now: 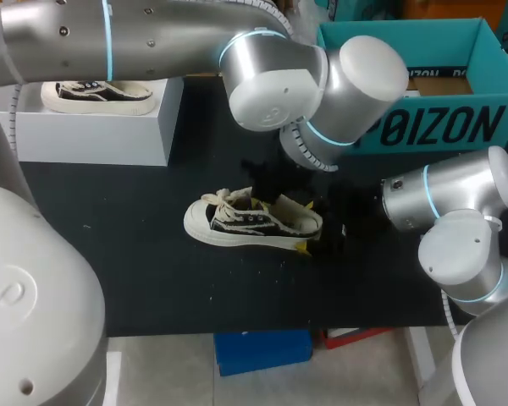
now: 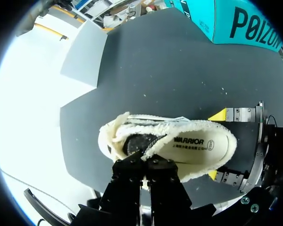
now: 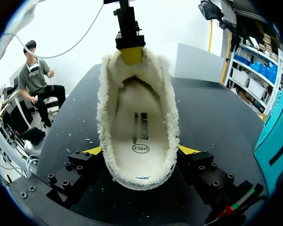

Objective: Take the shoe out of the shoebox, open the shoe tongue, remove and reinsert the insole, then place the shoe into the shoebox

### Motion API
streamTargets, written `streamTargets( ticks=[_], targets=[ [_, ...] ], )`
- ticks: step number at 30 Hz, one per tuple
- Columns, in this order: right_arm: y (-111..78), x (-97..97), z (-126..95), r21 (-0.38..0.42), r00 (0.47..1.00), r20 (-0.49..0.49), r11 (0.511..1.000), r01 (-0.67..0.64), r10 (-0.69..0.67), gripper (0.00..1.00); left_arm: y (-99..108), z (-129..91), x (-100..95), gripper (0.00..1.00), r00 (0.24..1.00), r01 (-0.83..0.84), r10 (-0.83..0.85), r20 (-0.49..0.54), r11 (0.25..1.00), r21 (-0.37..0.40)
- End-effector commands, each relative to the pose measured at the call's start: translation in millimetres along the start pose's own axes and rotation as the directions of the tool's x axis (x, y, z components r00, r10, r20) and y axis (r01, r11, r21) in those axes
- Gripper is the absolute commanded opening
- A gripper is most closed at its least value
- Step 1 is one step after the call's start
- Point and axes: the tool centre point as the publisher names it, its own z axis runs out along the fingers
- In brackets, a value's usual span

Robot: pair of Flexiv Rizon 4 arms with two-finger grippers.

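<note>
The cream and black shoe (image 1: 252,223) stands upright in the middle of the black mat, toe to the left. Its fleece lining and white insole (image 3: 139,132) face my right wrist camera. My right gripper (image 3: 140,150) clasps the heel, one yellow fingertip (image 3: 95,150) pressed on each side. My left gripper (image 2: 145,162) comes down from above, shut on the edge of the shoe tongue (image 2: 153,141) at the front of the opening. Its yellow tip (image 3: 130,53) shows at the tongue in the right wrist view. The teal shoebox (image 1: 423,127) stands open at the back right.
A white box (image 1: 93,131) at the back left carries a second shoe (image 1: 97,95). My left arm's big joints (image 1: 322,85) hang over the mat between shoe and shoebox. The mat's front edge runs well below the shoe.
</note>
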Motion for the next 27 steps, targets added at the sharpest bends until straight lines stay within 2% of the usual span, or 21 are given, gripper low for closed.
streamTargets(
  ticks=[1,17,27],
  targets=[
    [-0.2,-0.3,2,0.000,1.000,0.001,1.000,-0.001,0.001,0.00,2,-7,-7.2,0.00,1.000,0.007,-0.007,-0.010,1.000,0.015],
    [-0.2,-0.3,2,0.000,1.000,0.001,1.000,-0.001,0.001,0.00,-6,-21,-26.3,0.00,0.998,0.053,-0.052,-0.019,0.996,0.068],
    [-0.2,-0.3,2,0.000,1.000,0.001,1.000,-0.001,0.001,0.00,0,-15,-45.0,0.00,0.995,0.100,-0.099,-0.020,0.993,0.067]
  ],
)
